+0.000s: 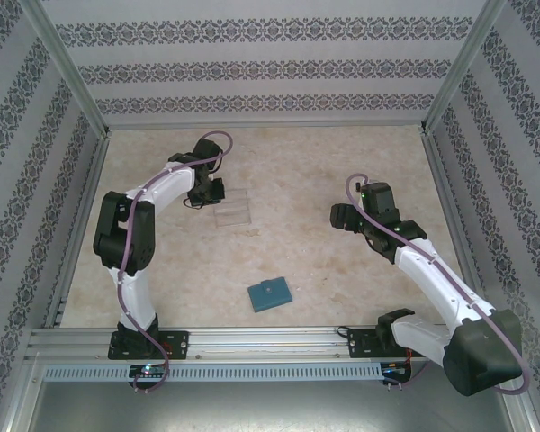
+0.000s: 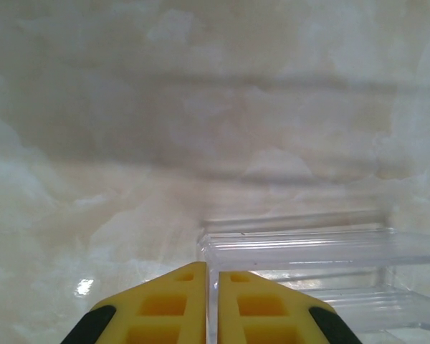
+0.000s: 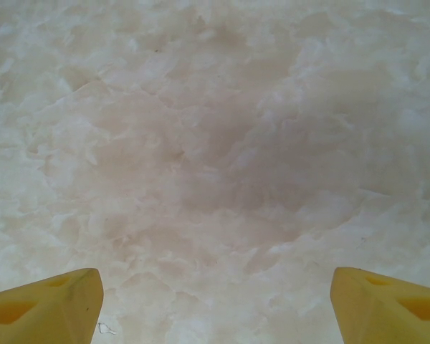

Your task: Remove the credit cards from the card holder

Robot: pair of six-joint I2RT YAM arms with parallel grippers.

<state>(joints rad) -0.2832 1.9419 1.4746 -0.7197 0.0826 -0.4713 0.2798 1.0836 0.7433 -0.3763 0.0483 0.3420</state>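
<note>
Nearest the arm bases, the card holder [image 1: 270, 294] lies flat on the pale marbled table [image 1: 360, 297], roughly midway between the two arms and well apart from both grippers. From above it is a small teal-blue square with a faint tab-like mark on top. Its inside is hidden, so what it contains cannot be told.

Farther out on the right, the right gripper [image 1: 339, 216] hangs over bare table. In its wrist view the right gripper [image 3: 215, 308] has its jaws wide apart and nothing between them. Just the two yellow fingertips [image 3: 50, 304] show, cut off at the lower corners.

Farther still on the left, the left gripper [image 1: 209, 193] sits at the far-left corner of a clear plastic tray [image 1: 234, 209]. From above the tray is hard to make out, little more than faint lines on the table. In the wrist view the left gripper [image 2: 209, 304] is closed down to a thin slit, right at the tray [image 2: 315, 247] corner. Whether the tray's thin wall is caught in that slit cannot be told. The tray's right side runs out of frame.
</note>
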